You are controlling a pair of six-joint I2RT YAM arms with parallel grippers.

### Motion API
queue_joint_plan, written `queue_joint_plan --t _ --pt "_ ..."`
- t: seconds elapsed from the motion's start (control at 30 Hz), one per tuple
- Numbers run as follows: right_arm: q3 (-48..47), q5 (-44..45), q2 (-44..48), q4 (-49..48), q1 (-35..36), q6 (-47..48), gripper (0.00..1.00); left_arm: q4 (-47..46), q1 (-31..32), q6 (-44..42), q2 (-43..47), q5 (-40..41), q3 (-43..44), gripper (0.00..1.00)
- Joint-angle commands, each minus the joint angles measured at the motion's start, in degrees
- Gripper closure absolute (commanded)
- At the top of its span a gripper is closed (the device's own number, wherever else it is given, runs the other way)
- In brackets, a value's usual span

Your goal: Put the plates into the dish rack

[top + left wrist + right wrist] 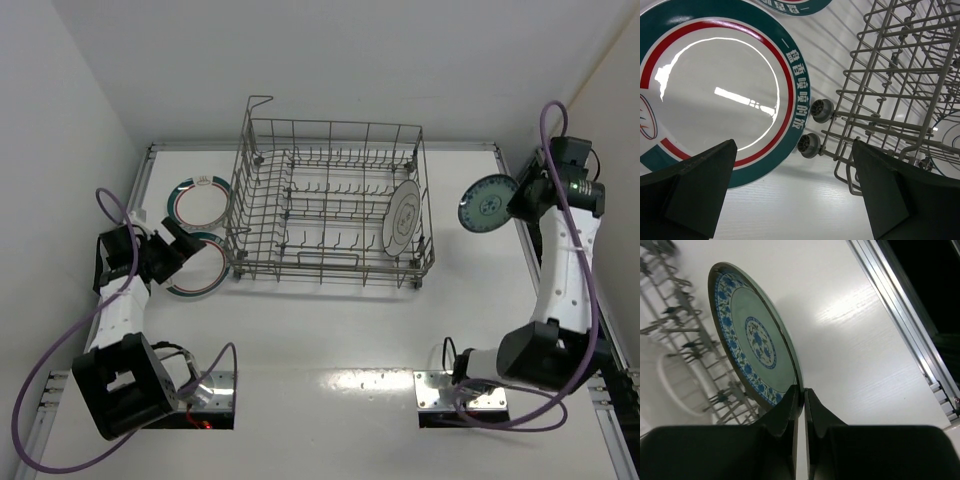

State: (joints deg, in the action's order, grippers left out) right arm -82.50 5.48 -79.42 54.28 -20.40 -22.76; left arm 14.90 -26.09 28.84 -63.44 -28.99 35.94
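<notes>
The grey wire dish rack (330,200) stands mid-table, with a white dark-rimmed plate (403,217) upright at its right end. Two white plates with green-and-red rings lie flat left of the rack: a far one (200,202) and a near one (200,268). My left gripper (180,245) is open, low over the near plate's (715,90) edge beside the rack (900,90). My right gripper (520,195) is shut on the rim of the small teal patterned plate (488,203), held in the air to the right of the rack; the plate's face shows at a slant.
Two small grey rack wheels (815,127) sit at the rack's near left corner beside the near plate. A metal rail (905,325) runs along the table's right edge, close to my right arm. White walls enclose the table at left and back.
</notes>
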Motion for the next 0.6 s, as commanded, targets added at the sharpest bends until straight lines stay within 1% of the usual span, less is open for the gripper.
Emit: queue_joint_plan --t 0.0,0.13,0.2,0.23,0.3,0.33,0.37,0.4,0.43,0.53,0.57 --pt "-4.8 3.0 3.9 2.8 1.7 -2.3 1.0 -0.2 -0.7 -1.9 0.2 -1.4 2.7 0.0" --pt "-9.4 4.5 5.4 6.0 3.7 -2.3 1.0 2.6 -0.7 -3.2 0.7 -2.1 4.2 0.0" --pt "-12.2 3.9 6.2 6.5 4.3 -2.3 1.0 4.3 0.6 -3.8 1.6 -2.1 5.7 0.0" --pt "-12.9 3.9 7.9 5.9 6.6 -2.3 1.0 4.9 1.2 -3.8 2.8 -0.8 5.7 0.0" --pt "-15.8 3.9 7.9 5.9 9.5 -3.6 1.0 6.0 2.4 -3.8 4.3 1.1 6.5 0.0" --pt "-17.0 5.1 7.9 7.0 13.5 -3.6 1.0 6.7 3.4 -3.8 5.0 1.7 6.5 0.0" --pt "-19.5 7.9 6.8 7.6 15.5 -4.2 1.0 7.2 4.0 -3.8 6.2 2.4 7.0 0.0" --pt "-20.1 8.8 6.8 7.6 17.4 -5.0 1.0 8.1 4.6 -3.8 6.7 3.2 7.0 0.0" --pt "-20.8 9.9 6.0 7.6 21.3 -5.0 1.0 8.1 5.9 -3.8 7.4 5.0 7.6 0.0" --pt "-22.3 16.3 4.6 8.8 28.3 -8.0 1.0 9.3 9.5 -2.7 9.6 10.2 7.6 0.0" --pt "-22.4 19.5 3.1 8.8 32.2 -9.4 1.0 9.3 10.2 -2.7 9.6 11.3 7.6 0.0"
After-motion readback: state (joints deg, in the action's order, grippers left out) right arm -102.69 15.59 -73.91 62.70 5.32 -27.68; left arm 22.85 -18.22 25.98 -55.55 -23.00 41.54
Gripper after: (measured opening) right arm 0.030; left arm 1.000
